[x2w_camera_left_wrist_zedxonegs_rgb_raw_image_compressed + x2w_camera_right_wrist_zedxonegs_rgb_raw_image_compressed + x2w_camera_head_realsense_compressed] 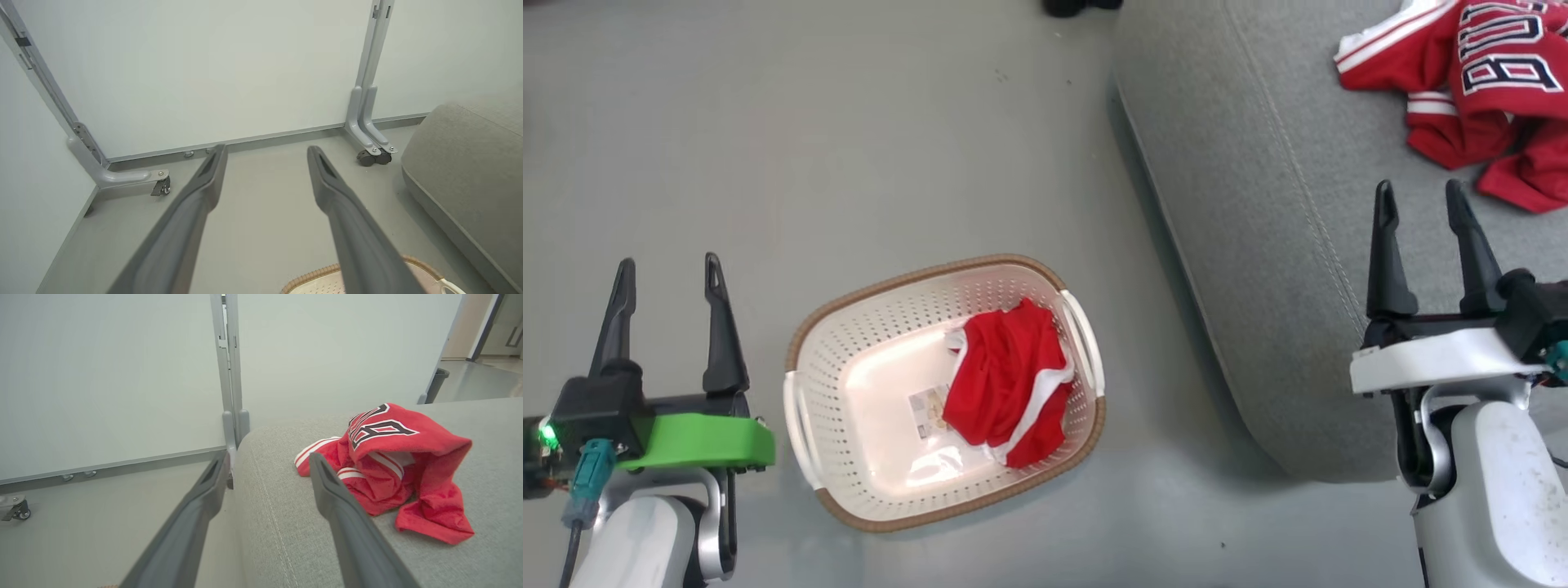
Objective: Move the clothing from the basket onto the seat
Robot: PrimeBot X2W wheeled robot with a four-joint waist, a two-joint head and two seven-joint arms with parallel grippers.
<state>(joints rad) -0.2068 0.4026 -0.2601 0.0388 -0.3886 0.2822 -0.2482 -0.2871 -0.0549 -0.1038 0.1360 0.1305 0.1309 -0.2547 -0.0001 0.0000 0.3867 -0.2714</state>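
The clothing (1494,90) lies free of both my pincers. My right pincer (1419,189) is wide open and grips nothing. It hangs over the near edge of the seat (1258,204), and its two dark fingers point up the head view. Just past its tips lies the red jersey (408,445), bunched up on the grey seat, with black-and-white letters on top and striped trim at one side. The fingers do not touch it.

My left pincer (670,263) is wide open too, with nothing in it. It hangs over the grey floor (849,122), just to the left of the basket (882,327). The basket sits on the floor between my two pincers, close beside the seat but apart from it. It is white with little holes and a brown rim.

The red shorts (1005,384) with white stripes lie in a heap inside the basket, on its right side. They cover part of a paper label (929,412) on the basket's bottom.
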